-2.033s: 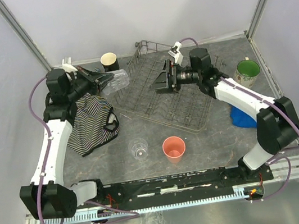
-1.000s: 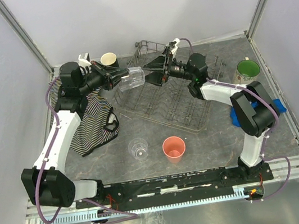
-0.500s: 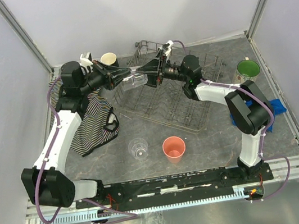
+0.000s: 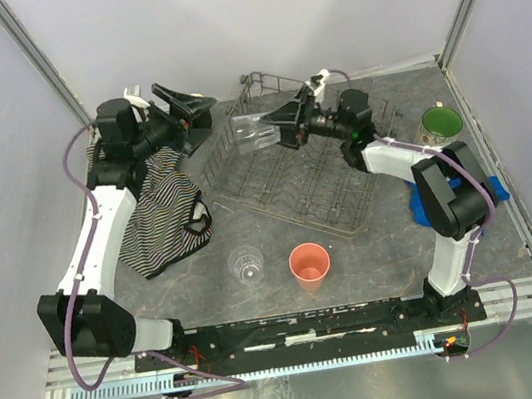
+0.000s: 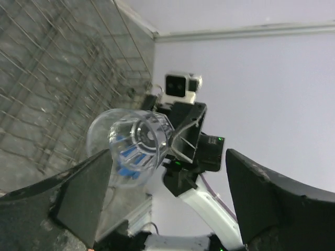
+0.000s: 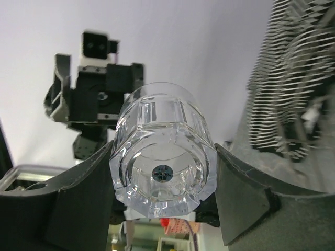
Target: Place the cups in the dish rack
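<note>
the right claw (image 4: 273,127) is clamped on the faceted clear glass (image 6: 162,167), one finger on each side wall, and carries it alone. half a second ago the left claw (image 4: 210,112) also met this glass. it has now let go and drawn back toward the rear left corner, with its jaws spread wide and nothing between them.

the faceted clear glass lies on its side in mid-air over the rear left part of the dish rack (image 4: 314,182), its mouth toward the left arm. it is thick, transparent and smooth. the lower wall is cut in flat panels and the band near the rim is round. a small round label sits at the centre of the base.

the dish rack is grey wire with rows of thin tines and raised sides. it sits at an angle on the dark mottled bench (image 4: 374,243).

in front of the rack, a small clear glass (image 4: 246,264) and a salmon-pink tumbler (image 4: 309,264) stand upright, near each other but apart. a floral mug (image 4: 440,128) with a green interior stands at the right edge. a striped cloth (image 4: 162,216) lies crumpled under the left arm.
</note>
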Available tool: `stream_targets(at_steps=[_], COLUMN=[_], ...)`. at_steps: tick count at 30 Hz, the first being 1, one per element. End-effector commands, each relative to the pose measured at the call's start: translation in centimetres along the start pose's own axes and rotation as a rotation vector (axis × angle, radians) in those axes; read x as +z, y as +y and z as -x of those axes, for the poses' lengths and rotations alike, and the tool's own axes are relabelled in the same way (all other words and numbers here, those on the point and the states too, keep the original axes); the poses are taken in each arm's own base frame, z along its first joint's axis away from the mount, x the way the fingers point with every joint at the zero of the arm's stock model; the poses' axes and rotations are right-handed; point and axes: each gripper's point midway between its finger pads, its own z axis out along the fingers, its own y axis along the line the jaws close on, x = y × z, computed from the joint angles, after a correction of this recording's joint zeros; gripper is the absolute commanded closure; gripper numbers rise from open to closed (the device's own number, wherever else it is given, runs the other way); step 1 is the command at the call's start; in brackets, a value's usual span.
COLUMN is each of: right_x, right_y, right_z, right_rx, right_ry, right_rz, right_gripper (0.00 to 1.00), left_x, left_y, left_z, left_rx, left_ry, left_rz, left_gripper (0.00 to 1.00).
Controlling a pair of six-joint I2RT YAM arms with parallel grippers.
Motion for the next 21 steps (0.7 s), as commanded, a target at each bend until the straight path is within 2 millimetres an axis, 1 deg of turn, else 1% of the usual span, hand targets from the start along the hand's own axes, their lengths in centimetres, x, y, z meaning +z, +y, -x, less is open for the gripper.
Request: stream_targets(at_steps=[1, 3, 5, 7, 8, 11, 13, 14, 18, 19, 21], right_x=[-3.3, -4.6, -5.5, -6.4, -6.8, -7.7, -8.2, -8.5, -10.0, -10.1, -10.3], right_y=[1.1, 0.2, -0.7, -1.8, -2.6, -3.5, -4.2, -4.5, -5.4, -5.2, -5.6], right_z=[3.4, 4.8, 6.1, 7.4, 8.2, 10.4, 12.0, 12.7, 15.6, 16.4, 17.3], right_rx=[-0.168, -0.227, -0.305, -0.369, -0.427, -0.497, -0.531, -0.546, -0.605, -0.622, -0.644], right_ry=[-0.048, -0.061, -0.057, -0.044, -0.031, -0.043, -0.063, -0.068, -0.124, -0.145, -0.155], right_rz=[-0.140, -0.250, -0.369, -0.496, -0.564, -0.705, -0.792, -0.836, -0.997, -1.024, -1.066], right_gripper=[0.75, 0.75, 0.75, 0.75, 0.75, 0.76, 0.77, 0.77, 0.78, 0.78, 0.79], left_x=[-0.2, 0.2, 0.4, 0.5, 0.5, 0.0, -0.2, -0.1, 0.5, 0.7, 1.3], left_y=[0.3, 1.4, 3.1, 5.1, 6.2, 9.1, 10.7, 11.3, 12.9, 13.2, 13.8], left_z=[3.1, 3.6, 3.9, 4.1, 4.1, 4.4, 5.0, 5.2, 6.4, 6.8, 7.6], left_rx=[0.174, 0.188, 0.201, 0.230, 0.253, 0.308, 0.345, 0.362, 0.442, 0.466, 0.516], left_ry=[-0.111, -0.126, -0.132, -0.128, -0.124, -0.125, -0.131, -0.126, -0.123, -0.126, -0.132], left_rz=[0.085, 0.128, 0.190, 0.264, 0.306, 0.427, 0.501, 0.529, 0.628, 0.653, 0.705], left_gripper=[0.04, 0.04, 0.04, 0.07, 0.08, 0.11, 0.12, 0.12, 0.13, 0.14, 0.14])
